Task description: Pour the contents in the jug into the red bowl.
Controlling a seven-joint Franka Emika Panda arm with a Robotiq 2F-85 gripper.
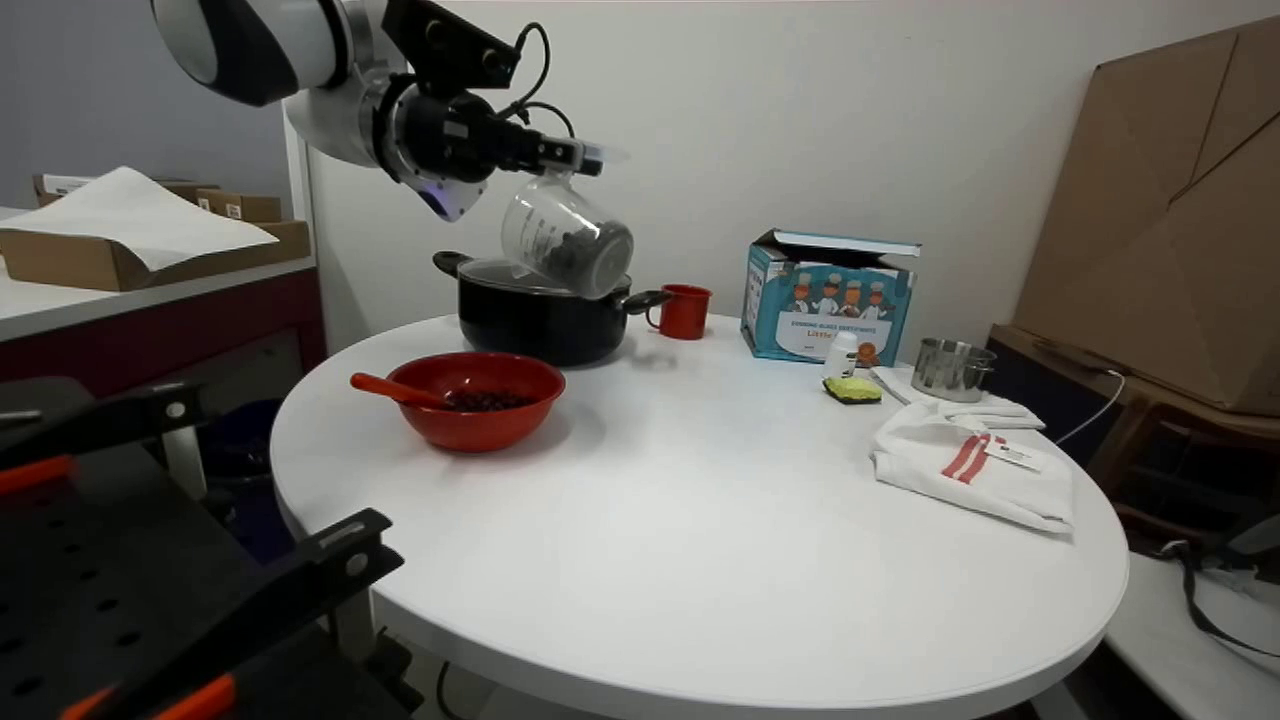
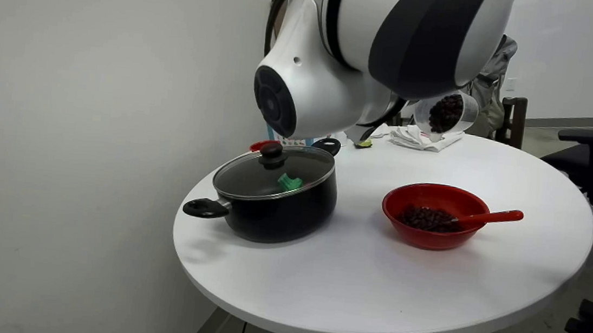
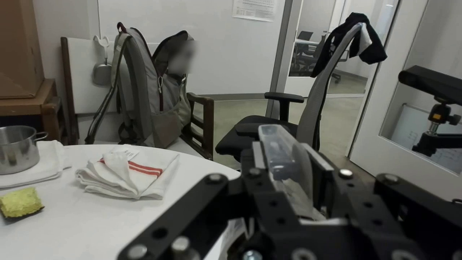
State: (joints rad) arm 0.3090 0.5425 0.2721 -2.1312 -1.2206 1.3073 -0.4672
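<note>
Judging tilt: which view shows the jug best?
An exterior view: the jug shows almost whole. In an exterior view with the arm in front, only part shows; in the wrist view, mainly a piece between fingers.

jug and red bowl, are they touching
Apart: in an exterior view, white tabletop shows plainly between the tilted jug and the red bowl.

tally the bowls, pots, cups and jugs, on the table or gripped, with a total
Bowls: 1, red bowl
Pots: 2, black lidded pot and small steel pot
Cups: 1, red cup
Jugs: 1, clear jug, gripped and tilted
Total: 5
</note>
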